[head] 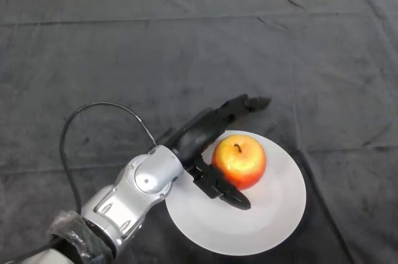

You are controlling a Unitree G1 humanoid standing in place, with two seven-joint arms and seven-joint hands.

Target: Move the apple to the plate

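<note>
The plate [273, 214] is set on the counter [186, 59], toward its near right part. The apple [240, 162] is seated on the plate's rear portion, stem upward. The robot hand [199, 143] is placed against the apple's left side, with fingers extended behind and before it.

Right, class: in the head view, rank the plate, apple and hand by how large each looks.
1. plate, clearly the largest.
2. hand, though it sits above the plate and nearer the camera, so this is unsure.
3. apple, smallest.
</note>
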